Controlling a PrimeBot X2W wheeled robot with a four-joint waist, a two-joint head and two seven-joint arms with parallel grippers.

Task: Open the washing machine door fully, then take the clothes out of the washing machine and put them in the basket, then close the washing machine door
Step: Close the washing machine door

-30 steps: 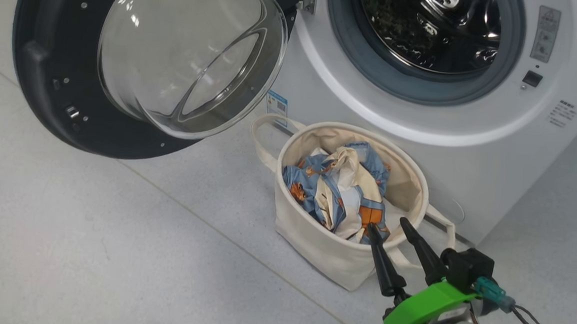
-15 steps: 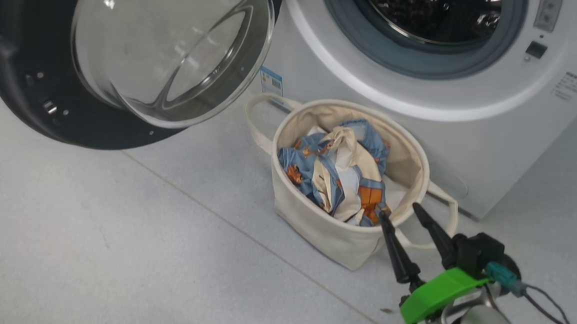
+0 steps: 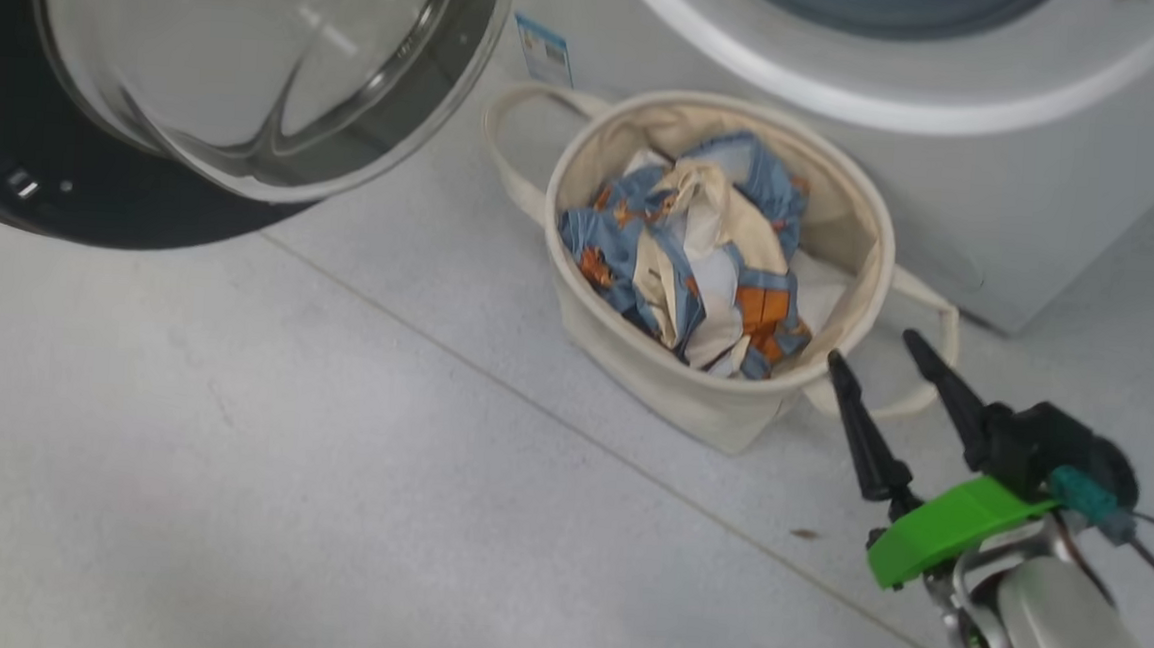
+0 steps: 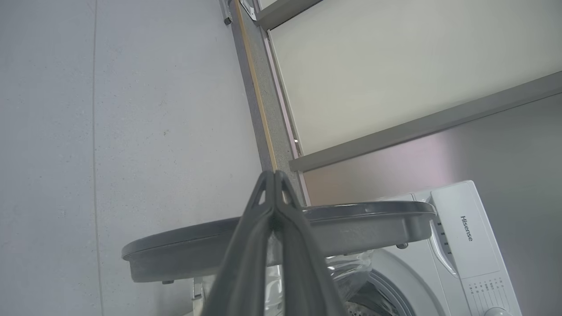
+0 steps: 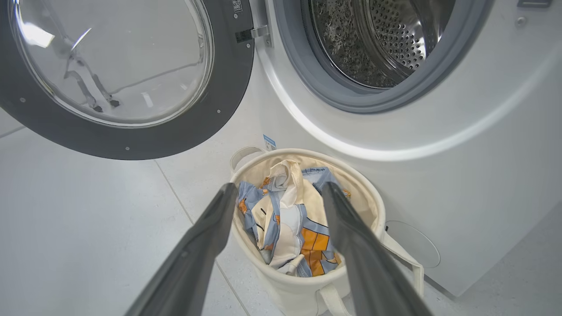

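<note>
The washing machine door [image 3: 123, 206] stands swung open at the upper left, black rim around a clear glass dome. The washing machine [image 3: 947, 166] runs along the top right, and its steel drum [image 5: 377, 39] looks bare in the part I can see. The cream basket [image 3: 625, 357] sits on the floor in front of it, holding the blue, orange and cream clothes [image 3: 702, 242]. My right gripper [image 3: 873, 347] hangs open and empty just off the basket's near right side. My left gripper [image 4: 273, 174] is shut on nothing, with the door [image 4: 373, 224] edge-on behind its fingers.
Pale grey floor [image 3: 228, 463] with a thin seam spreads left of and in front of the basket. A loop handle [image 3: 507, 159] sticks out toward the door, another handle [image 3: 929, 305] lies by my right fingers. A grey-framed wall panel [image 4: 395, 66] stands behind the washer.
The head camera has tilted down, so everything has slid up the picture. My right gripper, still open, has drawn back from over the basket's rim to just outside it.
</note>
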